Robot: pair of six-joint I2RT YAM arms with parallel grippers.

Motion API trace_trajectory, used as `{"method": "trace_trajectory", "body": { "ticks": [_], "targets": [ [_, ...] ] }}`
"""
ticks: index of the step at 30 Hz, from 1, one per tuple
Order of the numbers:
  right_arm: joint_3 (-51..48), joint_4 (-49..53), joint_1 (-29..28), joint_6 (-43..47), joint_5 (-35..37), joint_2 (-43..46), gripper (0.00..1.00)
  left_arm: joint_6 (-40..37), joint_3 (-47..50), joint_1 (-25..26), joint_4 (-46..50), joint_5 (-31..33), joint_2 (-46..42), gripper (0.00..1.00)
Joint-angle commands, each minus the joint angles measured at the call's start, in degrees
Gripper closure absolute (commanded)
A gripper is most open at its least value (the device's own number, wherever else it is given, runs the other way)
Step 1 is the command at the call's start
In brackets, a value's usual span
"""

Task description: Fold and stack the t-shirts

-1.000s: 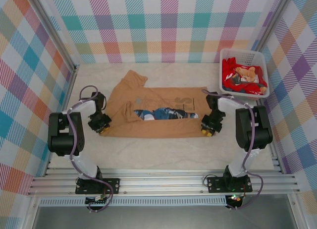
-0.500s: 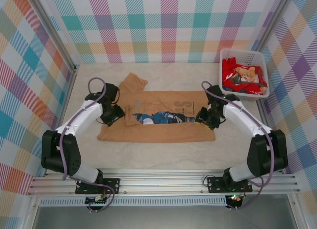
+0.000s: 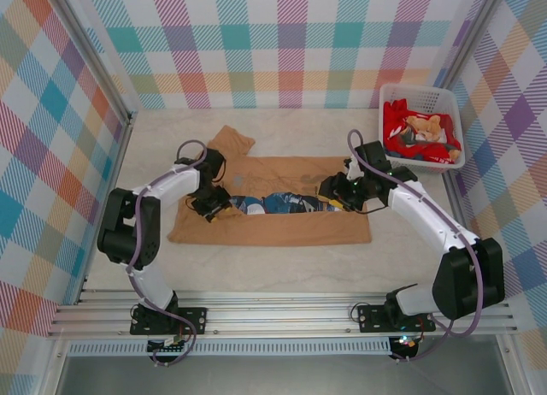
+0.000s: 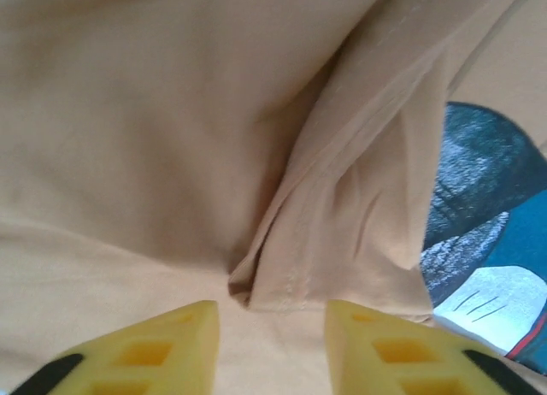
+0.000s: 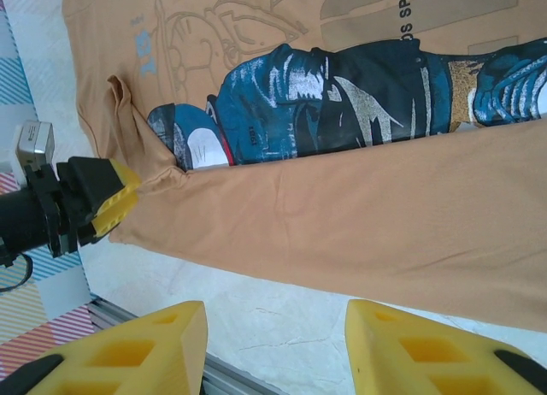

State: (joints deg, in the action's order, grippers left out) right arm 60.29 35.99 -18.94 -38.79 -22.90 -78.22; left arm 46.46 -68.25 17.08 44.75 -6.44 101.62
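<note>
A pale, marbled tabletop (image 3: 282,267) lay under the left pincer (image 3: 212,207) and the right pincer (image 3: 329,202), bare on their near side. Beyond both pincers rose a back wall (image 3: 291,44) of pastel plaid in teal, pink, orange and purple. A left wall (image 3: 43,156) in the same plaid stood well outside the left pincer, and a right wall (image 3: 513,156) well outside the right pincer. Metal posts (image 3: 92,53) marked the far corners. Silver rails (image 3: 282,314) ran along the near edge, well short of both pincers. A white lattice basket (image 3: 414,89) sat beyond the right pincer, in the far right corner. The light was soft and even, with faint shadows.
</note>
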Motion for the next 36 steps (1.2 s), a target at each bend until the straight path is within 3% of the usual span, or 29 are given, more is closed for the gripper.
{"method": "trace_trajectory", "body": {
  "ticks": [1,3,7,19,27,36],
  "targets": [
    [0.03,-0.75,-0.06,-1.29,-1.75,2.24,0.54,-1.07,-2.59,0.15,-1.48,0.27,2.08,0.77],
    [-0.33,-0.25,-0.08,-1.24,-1.42,2.69,0.54,-1.52,-3.62,0.32,-1.89,0.03,2.86,0.88],
    [-0.61,0.36,-0.11,-1.25,-0.96,3.26,0.55,-2.50,-6.41,1.16,-1.53,-0.55,4.56,1.00],
    [-1.39,0.40,-0.06,-1.81,-0.18,3.68,0.58,-6.03,-14.60,4.79,-0.06,-1.99,8.92,1.00],
    [-1.58,1.08,-0.10,-2.17,-0.39,3.65,0.59,-12.24,-24.04,6.47,3.29,-3.41,17.13,1.00],
    [-2.37,2.07,-0.13,-2.04,-0.20,3.77,0.59,-19.08,-28.79,8.05,2.57,-5.89,20.39,0.98]
  ]
}}
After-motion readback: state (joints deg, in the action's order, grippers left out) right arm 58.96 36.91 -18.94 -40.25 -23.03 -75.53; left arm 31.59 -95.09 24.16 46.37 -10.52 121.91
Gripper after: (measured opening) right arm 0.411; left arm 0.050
